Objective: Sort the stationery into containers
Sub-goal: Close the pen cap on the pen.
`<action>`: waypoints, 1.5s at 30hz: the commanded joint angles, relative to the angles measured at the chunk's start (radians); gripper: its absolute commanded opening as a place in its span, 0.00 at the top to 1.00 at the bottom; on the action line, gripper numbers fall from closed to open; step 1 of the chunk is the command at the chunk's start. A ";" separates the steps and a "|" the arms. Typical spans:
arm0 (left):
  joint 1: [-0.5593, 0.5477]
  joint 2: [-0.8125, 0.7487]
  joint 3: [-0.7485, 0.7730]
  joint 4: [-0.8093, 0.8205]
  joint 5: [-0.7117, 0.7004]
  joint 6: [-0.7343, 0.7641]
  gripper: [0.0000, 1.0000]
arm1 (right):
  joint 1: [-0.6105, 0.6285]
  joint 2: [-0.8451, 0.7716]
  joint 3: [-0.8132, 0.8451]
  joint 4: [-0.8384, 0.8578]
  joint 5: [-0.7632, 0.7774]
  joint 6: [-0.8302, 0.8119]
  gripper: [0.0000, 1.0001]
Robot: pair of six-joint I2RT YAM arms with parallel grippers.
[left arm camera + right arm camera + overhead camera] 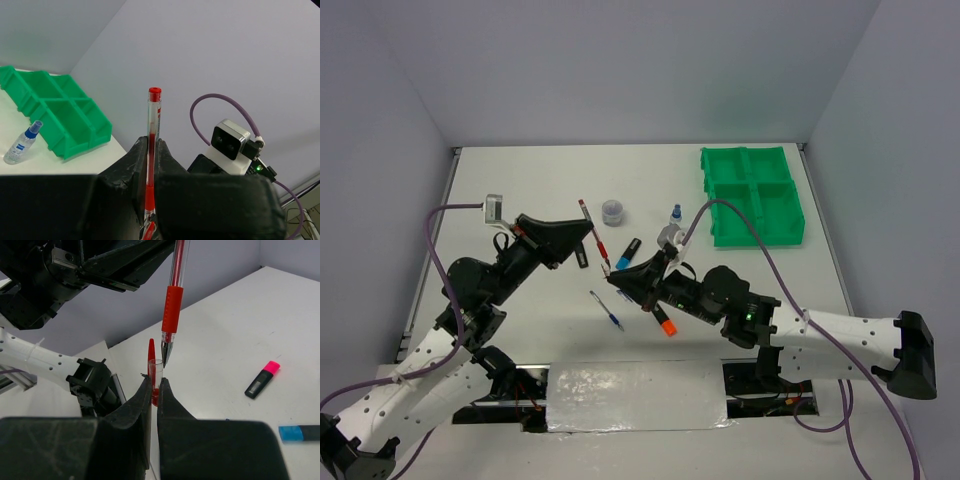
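Surface: white table, pale grey walls around it.
Left gripper: jaws clamped on the red pen, which is lifted off the table.
Right gripper: jaws pinched on a red pen cap; the pen's tip is just beside the cap's open end.
Loose on table: pink highlighter, blue highlighter, orange highlighter, blue pen.
Green tray: far right of the table, with the bottle nearby.
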 commanded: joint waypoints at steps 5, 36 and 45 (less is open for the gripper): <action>-0.006 -0.006 0.002 0.030 0.024 0.020 1.00 | -0.016 -0.003 0.080 0.001 0.001 -0.035 1.00; -0.006 -0.035 0.077 -0.062 -0.052 0.077 1.00 | -0.019 -0.001 0.018 -0.054 -0.016 0.002 1.00; -0.006 -0.029 0.067 -0.053 -0.047 0.073 1.00 | -0.021 0.000 0.031 -0.061 -0.019 -0.006 1.00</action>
